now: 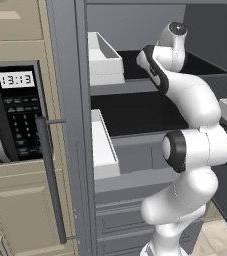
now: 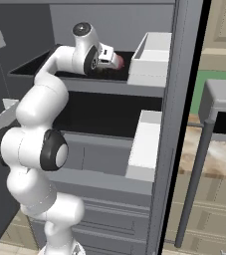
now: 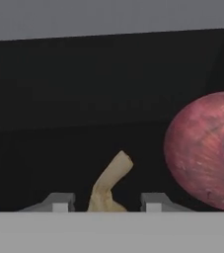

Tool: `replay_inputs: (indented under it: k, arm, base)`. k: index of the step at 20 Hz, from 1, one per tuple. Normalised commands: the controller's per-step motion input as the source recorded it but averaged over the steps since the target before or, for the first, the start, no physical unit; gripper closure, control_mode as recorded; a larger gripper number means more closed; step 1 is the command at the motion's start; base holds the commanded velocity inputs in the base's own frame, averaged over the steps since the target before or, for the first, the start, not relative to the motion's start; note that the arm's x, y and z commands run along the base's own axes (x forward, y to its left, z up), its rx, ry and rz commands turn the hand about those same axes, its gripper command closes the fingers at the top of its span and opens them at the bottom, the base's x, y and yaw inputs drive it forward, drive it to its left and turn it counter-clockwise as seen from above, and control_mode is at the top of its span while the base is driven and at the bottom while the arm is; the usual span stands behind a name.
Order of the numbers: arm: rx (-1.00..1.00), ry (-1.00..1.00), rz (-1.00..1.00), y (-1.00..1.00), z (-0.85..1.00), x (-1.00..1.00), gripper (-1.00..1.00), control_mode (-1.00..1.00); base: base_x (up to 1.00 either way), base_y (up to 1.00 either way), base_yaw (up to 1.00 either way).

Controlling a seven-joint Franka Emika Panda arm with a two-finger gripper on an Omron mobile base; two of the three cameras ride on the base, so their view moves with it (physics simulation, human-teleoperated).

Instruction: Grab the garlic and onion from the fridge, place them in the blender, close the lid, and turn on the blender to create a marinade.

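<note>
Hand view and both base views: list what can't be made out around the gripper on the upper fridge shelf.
- Garlic: hand view shows just its tan stem between the fingertips; the bulb is cut off at the bottom, so contact is unclear.
- Onion: hand view, right edge crops it.
- Gripper: right base view, too small to judge its jaws.
- Left base view: the arm hides the shelf contents.

Black microwave (image 1: 15, 112) beside beige cabinets (image 1: 20, 210)

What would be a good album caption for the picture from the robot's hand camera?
On a dark fridge shelf, the gripper straddles a beige garlic stem, a red onion beside it.
</note>
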Motion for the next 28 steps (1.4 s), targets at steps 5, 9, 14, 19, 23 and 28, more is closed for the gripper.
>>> replay_inputs:
  k: [5,9,14,19,23,28]
  arm:
    - [0.0,-0.13,0.0,0.01,-0.01,-0.68,1.0,-1.0]
    - [0.0,-0.29,0.0,0.07,0.0,-1.0,1.0,-1.0]
    - [-0.01,-0.49,-0.02,0.09,0.1,-1.0,1.0,-1.0]
    - [0.0,-0.34,-0.05,0.1,0.55,-1.0,1.0,-1.0]
    - [0.0,-0.04,-0.09,0.11,0.49,-1.0,1.0,-1.0]
    - [0.0,0.18,-0.05,0.25,0.08,-1.0,1.0,-1.0]
  base:
    - [0.0,0.0,0.0]
    - [0.0,0.0,0.0]
    - [0.0,0.0,0.0]
    - [0.0,0.0,0.0]
    - [0.0,0.0,0.0]
    - [0.0,0.0,0.0]
